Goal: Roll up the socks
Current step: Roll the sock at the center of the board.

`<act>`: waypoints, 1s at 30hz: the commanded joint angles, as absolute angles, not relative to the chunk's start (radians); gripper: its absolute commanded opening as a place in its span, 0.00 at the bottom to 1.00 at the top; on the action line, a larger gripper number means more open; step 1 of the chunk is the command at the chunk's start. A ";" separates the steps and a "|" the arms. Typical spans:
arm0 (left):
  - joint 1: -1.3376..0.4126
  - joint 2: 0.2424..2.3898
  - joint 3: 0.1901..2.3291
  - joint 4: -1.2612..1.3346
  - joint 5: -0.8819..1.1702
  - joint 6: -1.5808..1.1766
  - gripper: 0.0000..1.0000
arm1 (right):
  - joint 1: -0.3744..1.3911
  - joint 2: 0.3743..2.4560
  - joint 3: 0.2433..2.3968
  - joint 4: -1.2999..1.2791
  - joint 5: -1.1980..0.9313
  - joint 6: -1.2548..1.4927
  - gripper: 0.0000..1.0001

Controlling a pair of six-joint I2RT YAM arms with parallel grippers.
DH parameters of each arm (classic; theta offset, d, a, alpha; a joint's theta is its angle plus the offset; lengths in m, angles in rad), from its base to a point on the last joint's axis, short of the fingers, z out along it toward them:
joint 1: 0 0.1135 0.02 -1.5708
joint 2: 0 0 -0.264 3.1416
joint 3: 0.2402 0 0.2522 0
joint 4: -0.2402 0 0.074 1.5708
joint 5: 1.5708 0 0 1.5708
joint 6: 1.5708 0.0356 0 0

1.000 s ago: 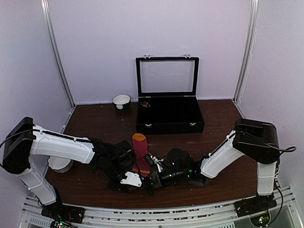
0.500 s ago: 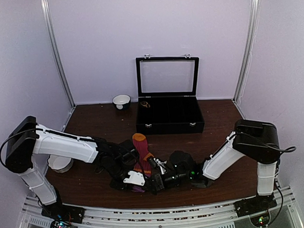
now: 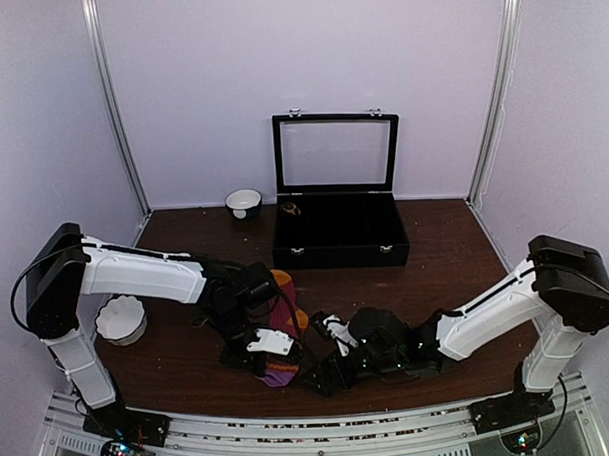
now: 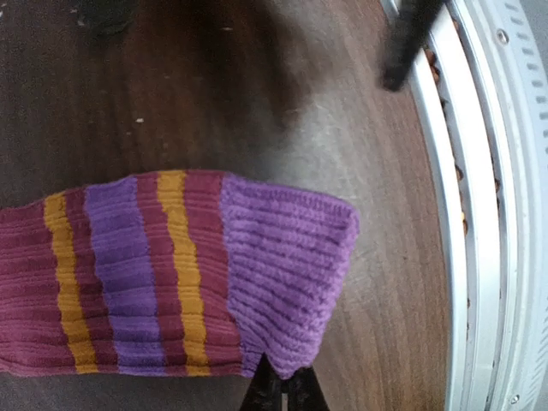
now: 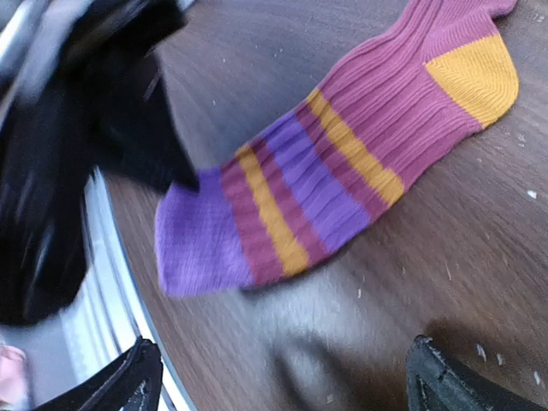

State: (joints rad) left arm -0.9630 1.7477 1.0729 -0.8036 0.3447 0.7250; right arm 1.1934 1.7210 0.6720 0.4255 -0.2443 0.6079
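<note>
Because my left pincer [image 4: 278, 390] is clamped shut on the purple cuff of the striped sock [image 4: 154, 274], lying flat at the near edge of the desk [image 4: 342, 103], I judge it anchors the roll's start, while my right pincer [image 5: 287, 381] hovers beside, wide apart and empty.

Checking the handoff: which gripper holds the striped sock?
The left gripper, pinched shut on the purple cuff of the striped sock. The right gripper stands wide open, with nothing between its fingers.
</note>
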 commanded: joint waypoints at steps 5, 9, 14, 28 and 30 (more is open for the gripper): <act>-0.890 1.844 1.208 -0.949 0.465 0.769 0.00 | 1.359 1.468 0.557 0.155 0.519 0.591 1.00; -0.890 1.880 1.245 -0.990 0.480 0.780 0.00 | 1.376 1.416 0.458 0.382 0.457 0.428 1.00; -0.890 1.896 1.285 -1.024 0.486 0.790 0.00 | 1.514 1.538 0.536 0.416 0.461 0.004 0.94; -0.890 1.941 1.349 -1.089 0.493 0.819 0.00 | 1.527 1.831 0.811 0.423 0.483 -0.443 0.63; -0.889 1.944 1.352 -1.092 0.493 0.821 0.00 | 1.521 1.857 0.836 0.405 0.475 -0.472 0.61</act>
